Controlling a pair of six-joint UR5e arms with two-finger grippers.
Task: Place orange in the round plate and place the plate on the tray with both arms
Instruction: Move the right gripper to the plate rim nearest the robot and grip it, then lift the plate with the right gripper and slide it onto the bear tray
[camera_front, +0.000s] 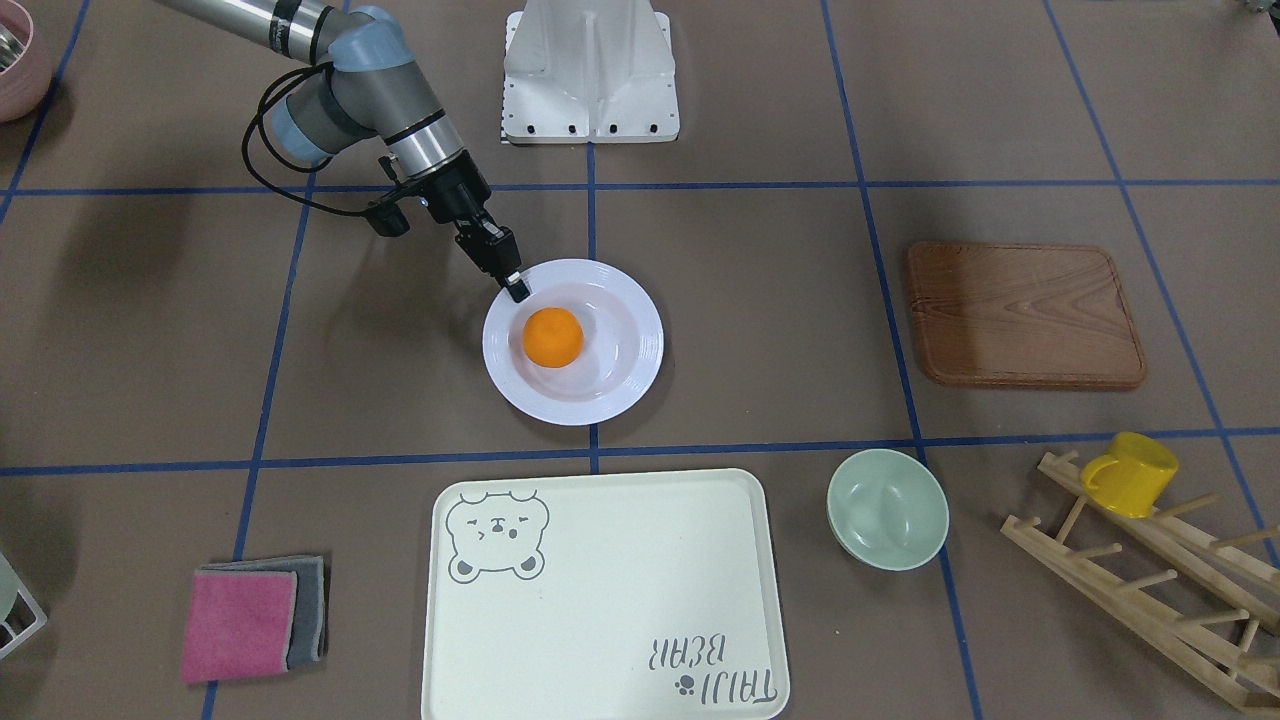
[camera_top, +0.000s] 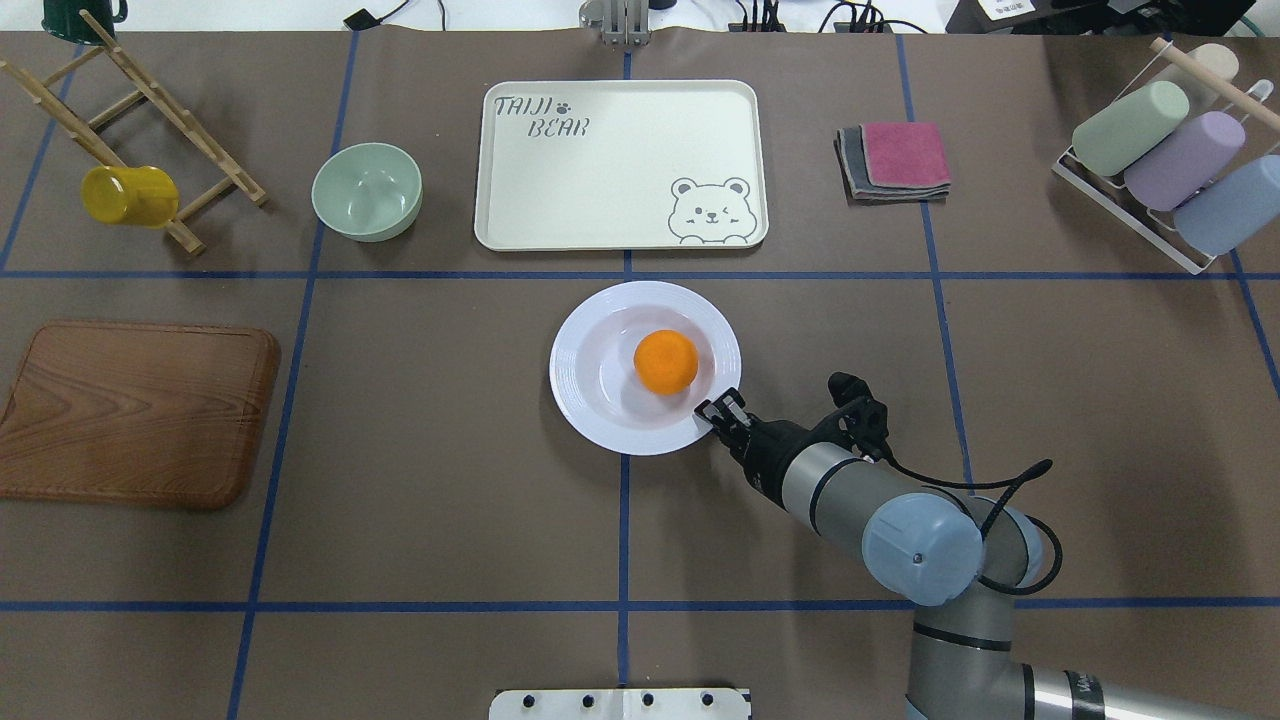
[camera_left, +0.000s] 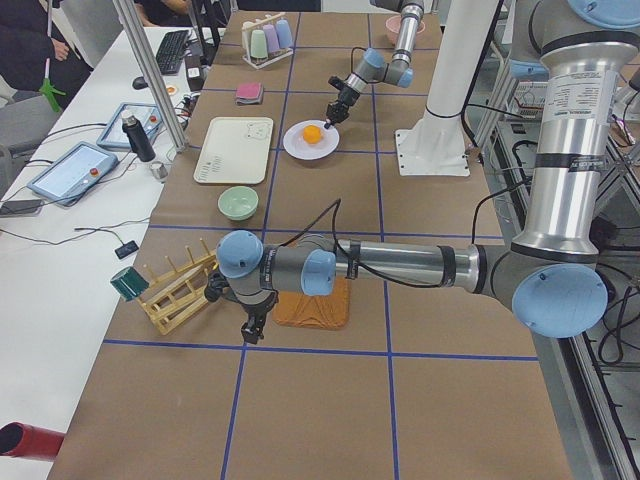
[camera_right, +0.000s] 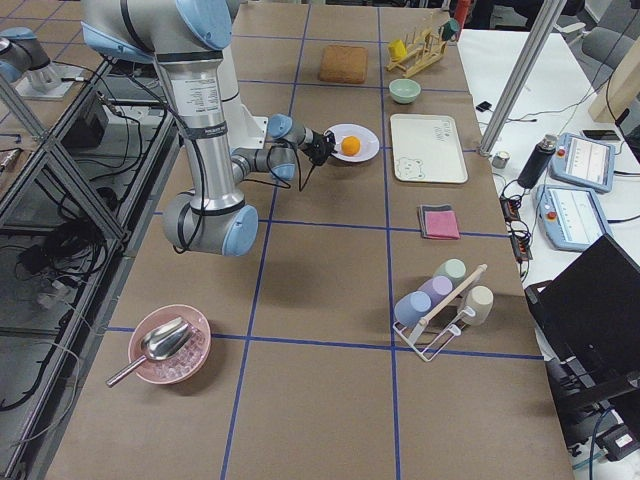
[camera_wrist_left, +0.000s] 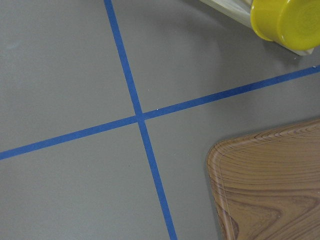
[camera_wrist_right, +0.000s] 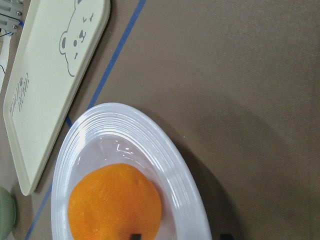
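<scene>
The orange (camera_front: 553, 337) lies in the sunken centre of the round white plate (camera_front: 645, 340), which sits on the table between the robot and the cream bear tray (camera_front: 600, 590). My right gripper (camera_top: 718, 408) is low at the plate's near rim (camera_top: 575, 365). In the right wrist view, one fingertip shows in front of the orange (camera_wrist_right: 115, 205) and the other outside the rim (camera_wrist_right: 175, 165), so it is closing astride the rim. My left gripper (camera_left: 252, 330) hangs over the table by the wooden board. It shows only in the left side view, so I cannot tell its state.
The wooden board (camera_top: 135, 410) lies at the table's left. A pale-green bowl (camera_top: 366, 190) and a rack holding a yellow mug (camera_top: 128, 195) stand beside the tray (camera_top: 600, 170). Folded cloths (camera_top: 895, 160) and a cup rack (camera_top: 1160, 160) are to its right.
</scene>
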